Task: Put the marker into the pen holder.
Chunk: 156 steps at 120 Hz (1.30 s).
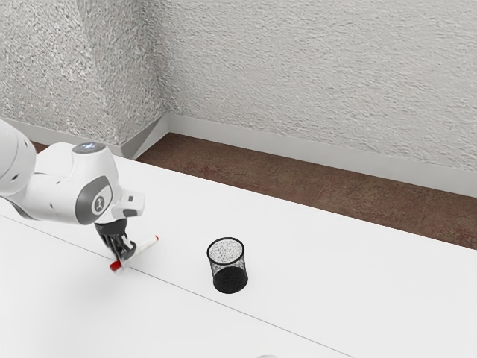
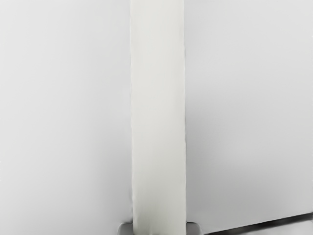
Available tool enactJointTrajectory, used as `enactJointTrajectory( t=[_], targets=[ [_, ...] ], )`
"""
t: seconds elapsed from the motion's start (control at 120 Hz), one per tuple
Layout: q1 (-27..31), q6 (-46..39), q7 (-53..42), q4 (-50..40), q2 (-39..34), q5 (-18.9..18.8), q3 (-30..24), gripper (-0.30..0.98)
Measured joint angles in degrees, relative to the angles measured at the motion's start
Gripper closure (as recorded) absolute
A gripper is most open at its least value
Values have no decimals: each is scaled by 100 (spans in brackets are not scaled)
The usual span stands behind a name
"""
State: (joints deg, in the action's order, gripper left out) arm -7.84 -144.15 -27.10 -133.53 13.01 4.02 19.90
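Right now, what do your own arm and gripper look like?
My arm is white, with smooth, rounded segments. A dark grey side cover bears a pale round marking, and a grey top cap has a small bluish mark. My gripper is black.

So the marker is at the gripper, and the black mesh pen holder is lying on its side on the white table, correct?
Not quite: in the exterior view the black mesh pen holder stands upright on the white table, open end up. The marker is at my gripper, as you say.
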Motion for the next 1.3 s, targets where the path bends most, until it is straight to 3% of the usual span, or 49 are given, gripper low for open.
enactJointTrajectory(
  t=[0.275,0.575,0.883,1.075,1.3],
  targets=[
    [-95,351,133,440,-502,-129,-46,77],
    [-282,2478,380,2368,-316,-321,-420,79],
    [-785,4937,891,3564,-123,-165,-850,77],
    [-1002,5782,1244,4146,244,21,-1076,78],
    [-1039,6186,1553,4638,842,105,-1278,77]
  ],
)
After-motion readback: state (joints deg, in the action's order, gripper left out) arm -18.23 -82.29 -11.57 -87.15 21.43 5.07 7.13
